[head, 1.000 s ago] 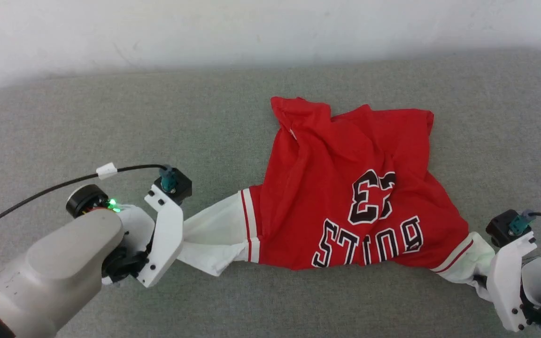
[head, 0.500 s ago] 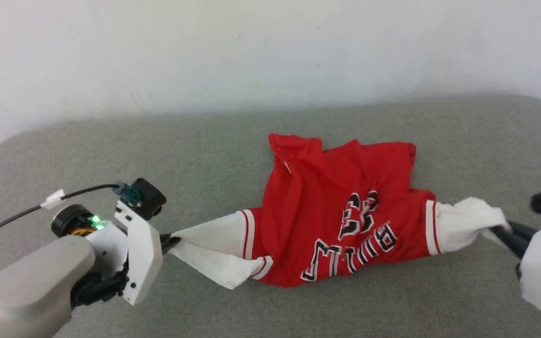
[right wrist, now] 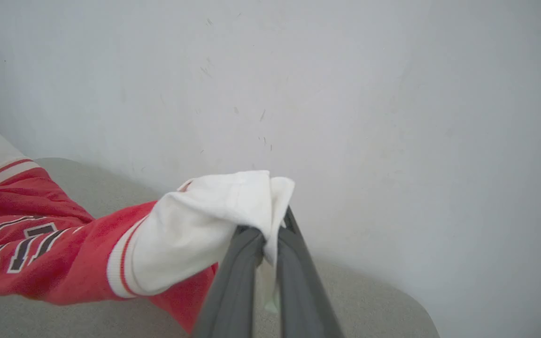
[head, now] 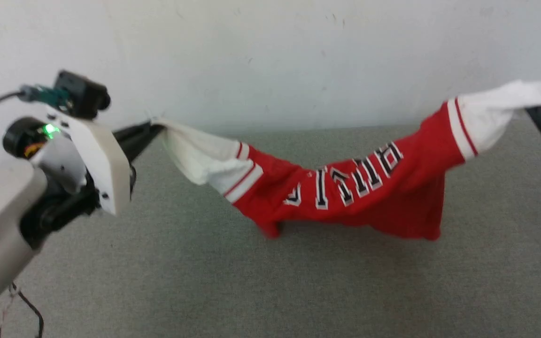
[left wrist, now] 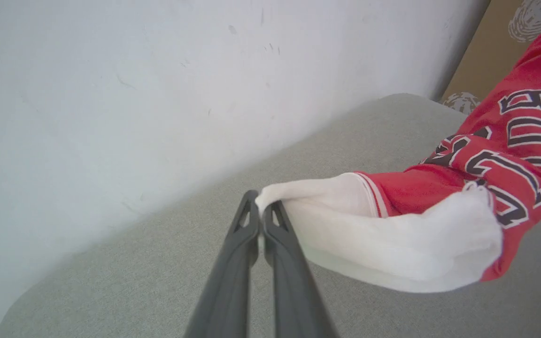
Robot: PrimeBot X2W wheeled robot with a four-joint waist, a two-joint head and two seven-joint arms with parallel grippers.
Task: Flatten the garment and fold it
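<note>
the left gripper (left wrist: 261, 209) is squeezed shut on the tip of the left sleeve (left wrist: 345, 220). its two dark fingers (left wrist: 230, 263) press together with only cloth between them. it is up in the air over the left side of the gray cushion (head: 251, 281). the right gripper (right wrist: 270, 232) is squeezed shut the same way on the tip of the right sleeve (right wrist: 204, 220). it is up over the right side of the cushion, and in the head view it sits a little higher than the left one.

the shirt (head: 369, 197) hangs between the two grippers like a hammock, over the middle of the cushion. both sleeves are white and pulled out long. each one ends in red and white stripes (head: 460, 129) where the red part starts. the red part sags down toward the cushion. i cannot tell if its lowest fold touches the cushion or just hangs close above it. black letters (head: 345, 180) with white edges run across the red part, and they look upside down in the head view. a white wall (head: 270, 56) stands behind the far edge of the cushion.
</note>
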